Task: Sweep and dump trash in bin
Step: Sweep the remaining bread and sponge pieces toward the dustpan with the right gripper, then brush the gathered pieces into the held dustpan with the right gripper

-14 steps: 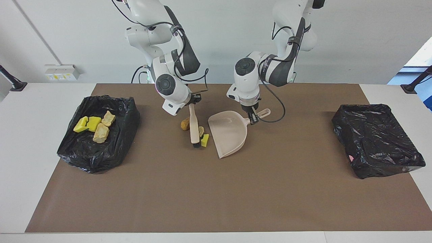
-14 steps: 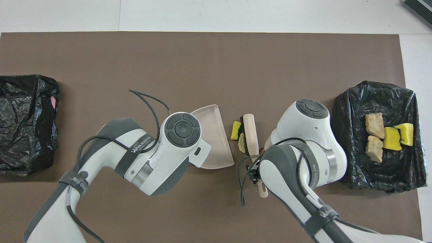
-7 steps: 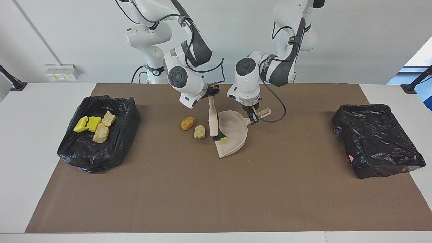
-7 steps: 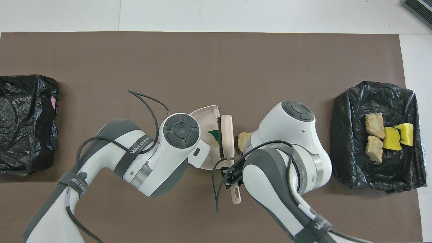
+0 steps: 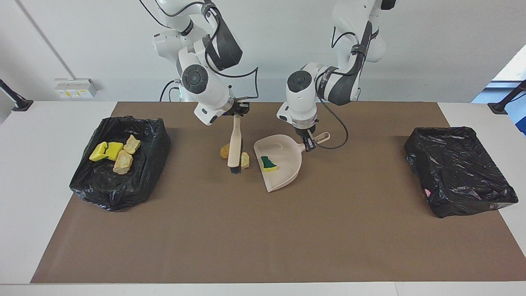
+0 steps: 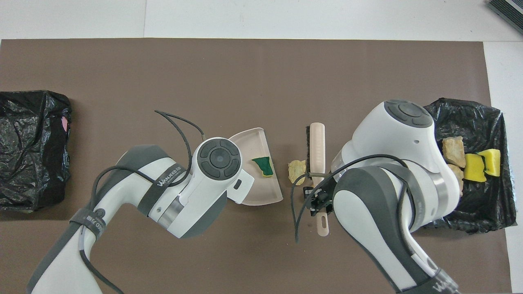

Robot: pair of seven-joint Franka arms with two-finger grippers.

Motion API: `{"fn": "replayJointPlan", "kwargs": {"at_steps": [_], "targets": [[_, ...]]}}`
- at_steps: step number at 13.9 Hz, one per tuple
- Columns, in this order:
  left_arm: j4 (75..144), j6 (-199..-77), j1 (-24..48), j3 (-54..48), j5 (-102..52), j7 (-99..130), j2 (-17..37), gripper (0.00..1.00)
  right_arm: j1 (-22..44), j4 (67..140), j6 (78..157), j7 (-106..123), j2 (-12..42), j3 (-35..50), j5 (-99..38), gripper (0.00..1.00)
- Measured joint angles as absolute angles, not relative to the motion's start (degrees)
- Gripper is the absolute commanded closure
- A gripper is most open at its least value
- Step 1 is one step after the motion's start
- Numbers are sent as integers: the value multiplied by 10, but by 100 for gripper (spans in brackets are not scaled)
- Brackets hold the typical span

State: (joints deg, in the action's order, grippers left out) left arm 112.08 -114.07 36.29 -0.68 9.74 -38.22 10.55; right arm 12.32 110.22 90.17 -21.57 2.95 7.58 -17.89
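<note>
My right gripper [image 5: 237, 112] is clamped on the brush [image 5: 235, 144], lifted above a beige chunk [image 5: 245, 160] and the brown croquette [image 5: 224, 151]. My left gripper [image 5: 309, 142] grips the dustpan [image 5: 283, 164] handle; a green-topped sponge [image 5: 268, 163] lies inside. In the facing view, the bin [image 5: 139, 164] at nine o'clock on the tabletop [image 5: 263, 238] holds four scraps [image 5: 117, 152]; another bin [image 5: 460, 168] sits at three o'clock.

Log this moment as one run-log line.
right hand: holds brush | left hand: holds dustpan | sponge: in dustpan | bread chunk, croquette: on mat
</note>
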Motion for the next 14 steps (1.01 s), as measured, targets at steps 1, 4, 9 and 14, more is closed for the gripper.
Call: {"fn": "replayJointPlan", "kwargs": {"at_steps": [1,4,9,14], "targets": [[1121,-1142,363,-7,98,-383,105,100,119,1111,897,-233,23,76,-146,100],[1122,-1151,363,-6,98,-406,105,100,116,1179,907,-286,-7,76,-111,100],[1124,-1152,363,-6,98,-417,105,100,102,1298,952,-312,-47,77,-116,100],[1128,-1155,363,-6,98,-417,104,100,154,1334,1029,-339,-41,83,-206,100]]}}
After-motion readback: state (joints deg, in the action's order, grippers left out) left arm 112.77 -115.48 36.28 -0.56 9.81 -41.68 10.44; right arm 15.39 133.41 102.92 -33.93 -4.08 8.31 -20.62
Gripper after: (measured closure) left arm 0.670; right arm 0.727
